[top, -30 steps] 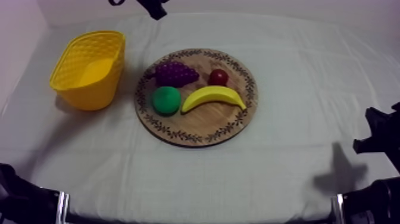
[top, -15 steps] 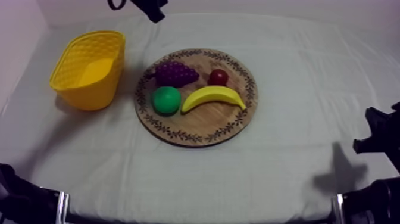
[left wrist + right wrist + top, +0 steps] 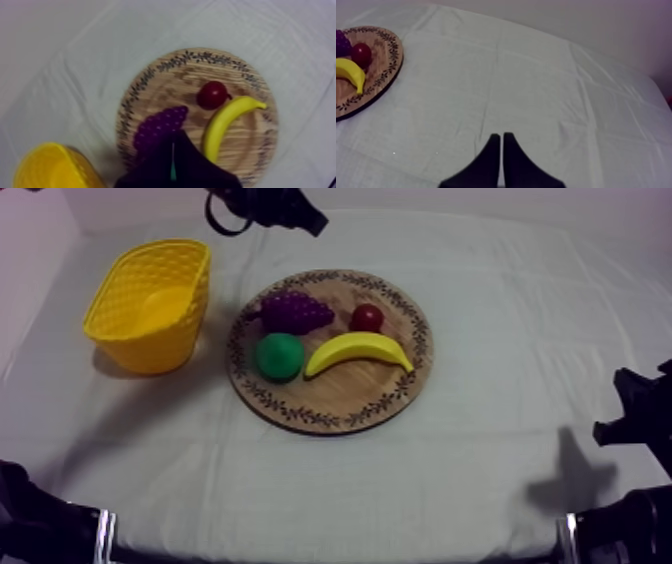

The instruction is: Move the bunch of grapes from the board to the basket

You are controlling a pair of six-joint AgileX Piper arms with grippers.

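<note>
My table's cloth (image 3: 500,438) is matt and creased, the wooden board (image 3: 340,393) shows grain, the yellow basket (image 3: 140,348) looks dimpled plastic, the small red fruit (image 3: 367,317) glossy, the banana (image 3: 358,350) smooth.

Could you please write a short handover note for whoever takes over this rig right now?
The left end effector is shut on nothing, hovering by the bunch of grapes.
The right end effector is shut, over bare cloth.
The grapes lie on the wooden board with the round green fruit, banana and small red fruit; the yellow basket stands beside it.
Done: nothing lifted.
Left: open, grasp the grapes, put them into the basket.
</note>
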